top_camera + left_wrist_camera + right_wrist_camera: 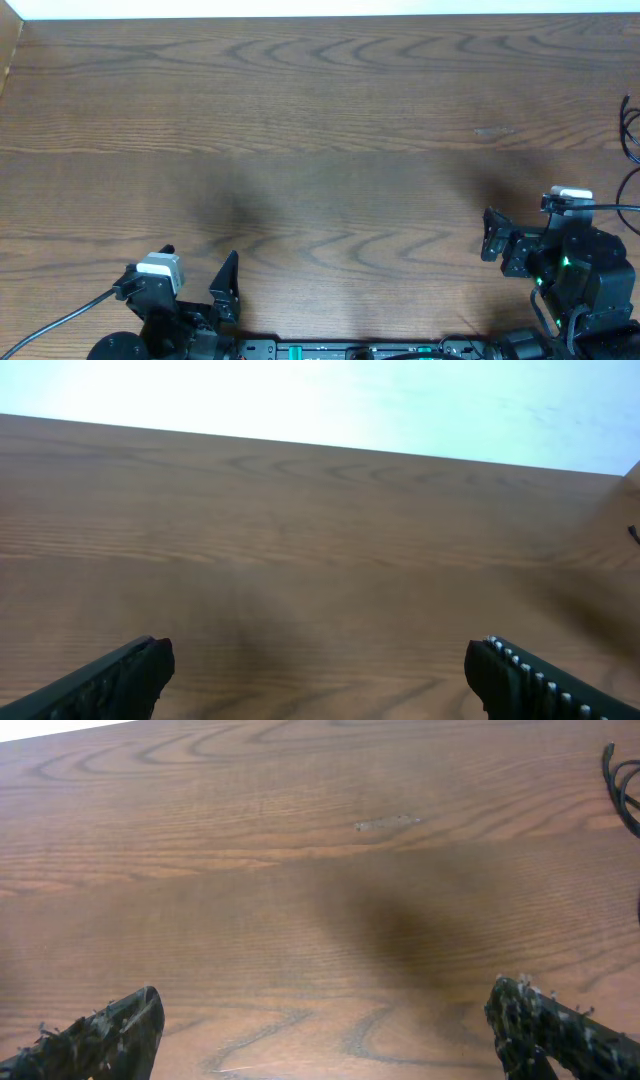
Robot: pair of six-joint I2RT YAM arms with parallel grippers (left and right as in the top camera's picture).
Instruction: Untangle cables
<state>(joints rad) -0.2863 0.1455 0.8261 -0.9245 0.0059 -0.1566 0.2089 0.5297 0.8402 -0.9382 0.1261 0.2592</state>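
Cables (623,130) barely show, cut by the edge; left claw (320,660), right claw (325,995) spread wide.

Overhead down – wrists high over table (320,120).

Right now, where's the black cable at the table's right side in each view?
Overhead: black cable at the right edge, upper half, partly cut off.
Left wrist: only a dark sliver at the right edge, probably it.
Right wrist: top right corner, looped.
Shared landmark: the table, its far edge shows in all three.
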